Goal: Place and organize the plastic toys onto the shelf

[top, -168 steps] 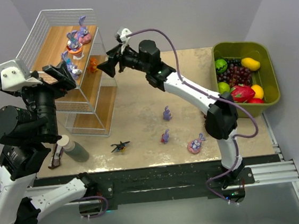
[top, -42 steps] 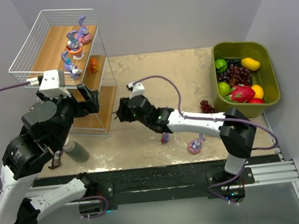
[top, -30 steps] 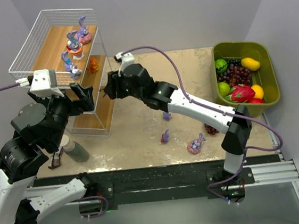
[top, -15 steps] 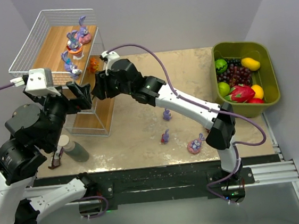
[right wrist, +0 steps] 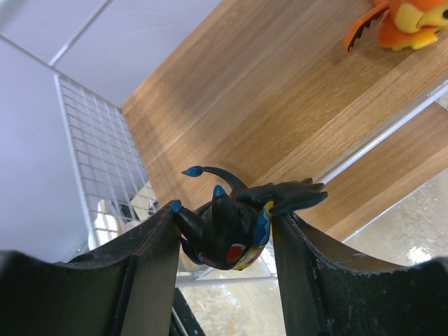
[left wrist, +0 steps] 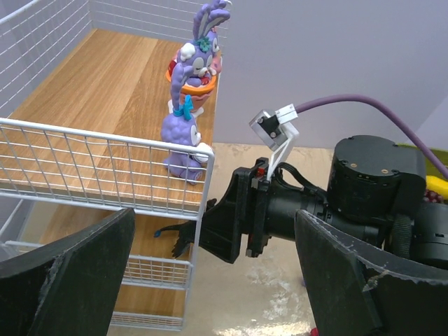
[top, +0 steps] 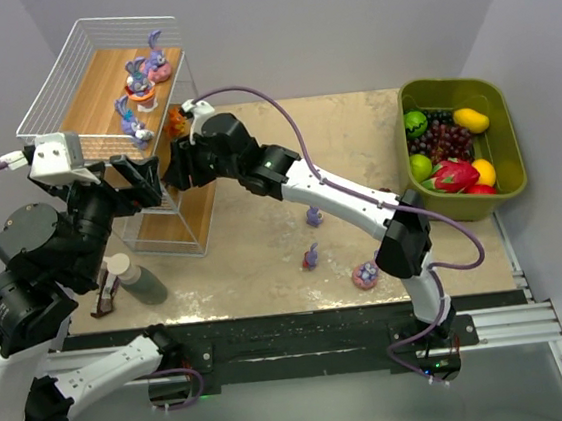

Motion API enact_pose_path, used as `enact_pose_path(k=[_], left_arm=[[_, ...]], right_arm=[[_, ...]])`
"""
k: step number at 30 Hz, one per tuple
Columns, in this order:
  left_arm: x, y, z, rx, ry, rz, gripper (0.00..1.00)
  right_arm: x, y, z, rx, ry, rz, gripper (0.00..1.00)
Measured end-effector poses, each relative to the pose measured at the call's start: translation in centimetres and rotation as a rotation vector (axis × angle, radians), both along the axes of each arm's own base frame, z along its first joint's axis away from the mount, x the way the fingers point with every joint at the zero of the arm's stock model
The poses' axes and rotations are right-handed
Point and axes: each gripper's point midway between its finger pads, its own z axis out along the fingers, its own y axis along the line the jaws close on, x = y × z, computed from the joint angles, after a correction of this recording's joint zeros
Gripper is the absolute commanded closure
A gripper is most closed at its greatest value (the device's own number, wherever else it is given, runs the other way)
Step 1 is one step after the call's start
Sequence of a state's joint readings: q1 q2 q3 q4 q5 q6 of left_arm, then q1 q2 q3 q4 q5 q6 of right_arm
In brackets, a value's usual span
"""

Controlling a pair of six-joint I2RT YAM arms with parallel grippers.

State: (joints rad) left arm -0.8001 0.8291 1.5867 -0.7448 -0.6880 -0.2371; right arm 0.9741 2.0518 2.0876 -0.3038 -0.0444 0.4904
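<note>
My right gripper (top: 170,172) is shut on the black insect-like toy (right wrist: 231,227) and holds it at the front edge of the shelf's middle board (right wrist: 280,91). The toy's dark legs also show in the left wrist view (left wrist: 176,239). My left gripper (top: 139,177) is open and empty, just left of it in front of the shelf (top: 97,89). Three purple bunny toys (top: 141,76) stand on the top board. An orange toy (top: 176,121) sits on the middle board. Two purple toys (top: 314,213) and one on a pink base (top: 367,274) are on the table.
An olive-green bin (top: 508,187) of colourful fruits stands at the right edge. A grey-green bottle (top: 139,279) lies near the shelf's front left corner, with a small dark object (top: 103,296) beside it. The shelf's white wire rail (left wrist: 105,136) runs close above the held toy.
My right arm has swung left from over the table beside the shelf to the shelf front, carrying the black toy. My left arm has drawn back a little to the left.
</note>
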Motion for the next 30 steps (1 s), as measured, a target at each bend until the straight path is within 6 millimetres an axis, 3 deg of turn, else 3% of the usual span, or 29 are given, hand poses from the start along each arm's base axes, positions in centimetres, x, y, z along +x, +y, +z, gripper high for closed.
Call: enact_pose_path(k=[3,19,25,30], left_arm=[[0.0,0.2,0.0,0.011,-0.003,0.004,0.0],[-0.6,1.5,0.5,0.005,-0.025,0.037,0.0],[-0.6,1.7,0.6,0.005,-0.034,0.046,0.0],[-0.7,1.9,0.7,-0.001,-0.039,0.051,0.0]], right_arm=[[0.2,0.5,-0.9,-0.005,0.005,0.003,0.74],[-0.1,2.3,1.0,0.031,-0.047,0.034,0.69],[0.0,2.9,-0.7,-0.009,-0.039,0.045,0.67],[0.0,2.8,-0.4,-0.02,-0.043,0.044,0.63]])
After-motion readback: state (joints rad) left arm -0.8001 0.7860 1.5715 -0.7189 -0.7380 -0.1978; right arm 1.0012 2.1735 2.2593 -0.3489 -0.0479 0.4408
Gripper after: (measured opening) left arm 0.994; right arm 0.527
